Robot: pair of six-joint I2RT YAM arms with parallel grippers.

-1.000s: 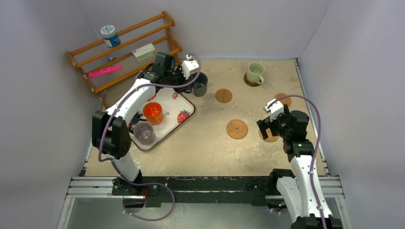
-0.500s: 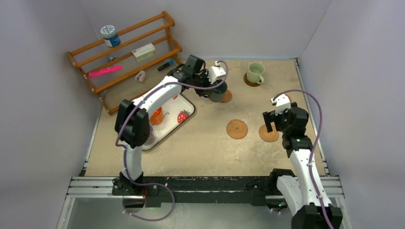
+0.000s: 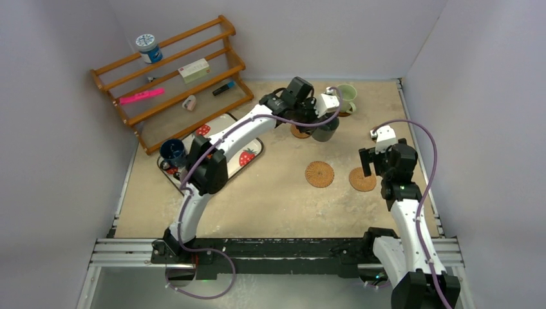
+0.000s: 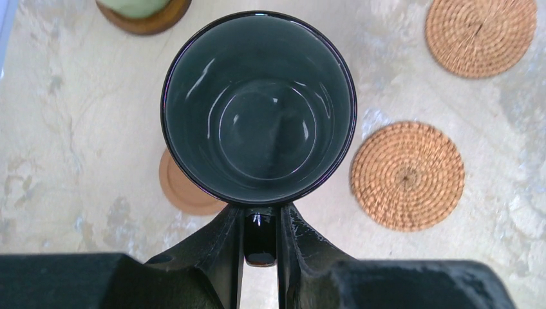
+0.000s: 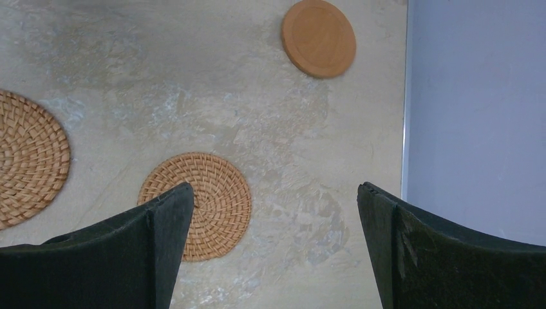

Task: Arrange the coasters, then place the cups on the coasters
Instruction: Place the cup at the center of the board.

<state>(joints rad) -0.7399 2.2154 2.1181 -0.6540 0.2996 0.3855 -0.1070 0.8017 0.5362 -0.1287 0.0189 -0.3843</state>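
Note:
My left gripper (image 3: 320, 122) is shut on the handle (image 4: 261, 235) of the dark grey-green cup (image 4: 257, 106), which hangs over the back middle of the table. A smooth brown coaster (image 4: 183, 193) shows partly from under its left edge. The pale green cup (image 3: 346, 98) stands on its own coaster (image 3: 337, 111) just behind. Two wicker coasters (image 3: 319, 174) (image 3: 362, 179) lie side by side nearer the front. My right gripper (image 5: 275, 212) hovers open above the right wicker coaster (image 5: 209, 199), holding nothing. Beyond it lies another smooth coaster (image 5: 318, 37). The dark blue cup (image 3: 172, 152) sits on the tray.
The white strawberry-print tray (image 3: 248, 154) lies at the left, largely covered by my left arm. A wooden rack (image 3: 174, 71) leans in the back left corner with a blue-and-white jar (image 3: 149, 48) on it. The right wall (image 5: 476, 116) stands close to my right gripper.
My left arm has swung right from the tray's edge, carrying the dark grey-green cup to the back middle. The dark blue cup has come into view. My right gripper shifted slightly right.

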